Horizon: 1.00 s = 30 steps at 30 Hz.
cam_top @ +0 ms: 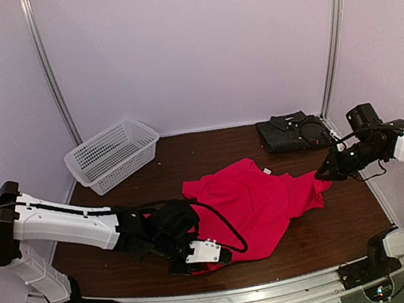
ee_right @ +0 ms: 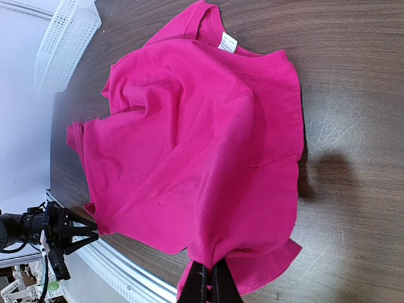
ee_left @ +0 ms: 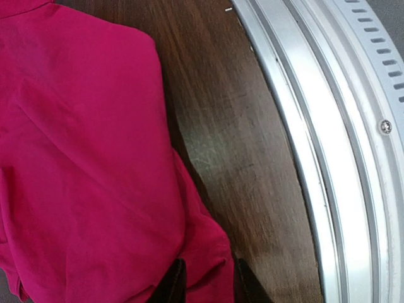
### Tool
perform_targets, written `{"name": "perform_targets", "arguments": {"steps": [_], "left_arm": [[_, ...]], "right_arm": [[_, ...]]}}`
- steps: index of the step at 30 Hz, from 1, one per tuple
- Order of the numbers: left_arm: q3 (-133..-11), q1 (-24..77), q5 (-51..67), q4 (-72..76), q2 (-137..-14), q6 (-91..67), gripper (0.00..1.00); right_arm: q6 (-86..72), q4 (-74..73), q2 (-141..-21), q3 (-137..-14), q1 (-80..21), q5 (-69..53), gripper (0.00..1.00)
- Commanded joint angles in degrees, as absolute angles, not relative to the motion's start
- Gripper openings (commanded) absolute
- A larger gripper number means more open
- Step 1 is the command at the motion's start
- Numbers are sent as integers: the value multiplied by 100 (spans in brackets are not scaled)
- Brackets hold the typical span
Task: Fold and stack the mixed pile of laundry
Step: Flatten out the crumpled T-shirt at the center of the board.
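Note:
The red-pink T-shirt (cam_top: 251, 203) lies spread and rumpled in the middle of the table. My left gripper (cam_top: 200, 254) is low at its near hem. In the left wrist view (ee_left: 208, 284) the jaws stand open with the edge of the T-shirt (ee_left: 82, 158) between them. My right gripper (cam_top: 326, 173) is shut on the T-shirt's right edge and holds it slightly lifted. The right wrist view (ee_right: 209, 284) shows the T-shirt (ee_right: 196, 145) bunched into the closed jaws. The dark pinstriped shirt (cam_top: 293, 132) lies folded at the back right.
A white lattice basket (cam_top: 112, 154) stands at the back left and also shows in the right wrist view (ee_right: 63, 38). The metal rail (ee_left: 328, 158) runs along the table's near edge, close to my left gripper. Walls enclose the table on three sides.

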<state>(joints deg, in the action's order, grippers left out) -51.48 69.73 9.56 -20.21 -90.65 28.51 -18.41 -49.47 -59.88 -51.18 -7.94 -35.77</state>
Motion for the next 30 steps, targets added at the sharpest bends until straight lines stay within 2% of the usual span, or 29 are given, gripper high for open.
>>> {"name": "perform_targets", "arguments": {"steps": [1, 5, 11, 23, 28, 30], "left_arm": [[-5246, 7081, 778, -2033, -9199, 3248, 29], [-5239, 7092, 709, -2017, -9278, 3439, 40], [-5288, 7093, 655, -2003, -9484, 3589, 38], [-5241, 7119, -293, -1607, -9575, 3681, 19], [-5289, 7113, -495, -1635, -9405, 3517, 1], [-5366, 7071, -830, -1546, -9184, 3173, 0]], "right_arm": [[-1917, -4852, -5883, -5159, -747, -3621, 0], [-1969, -4835, -5855, -5138, -747, -3630, 0], [-1993, -4842, -5819, -5093, -748, -3613, 0], [-1988, -4851, -5830, -5106, -747, -3577, 0], [-1984, -4851, -5862, -5180, -738, -3556, 0], [-1987, -4837, -5848, -5304, -732, -3532, 0]]}}
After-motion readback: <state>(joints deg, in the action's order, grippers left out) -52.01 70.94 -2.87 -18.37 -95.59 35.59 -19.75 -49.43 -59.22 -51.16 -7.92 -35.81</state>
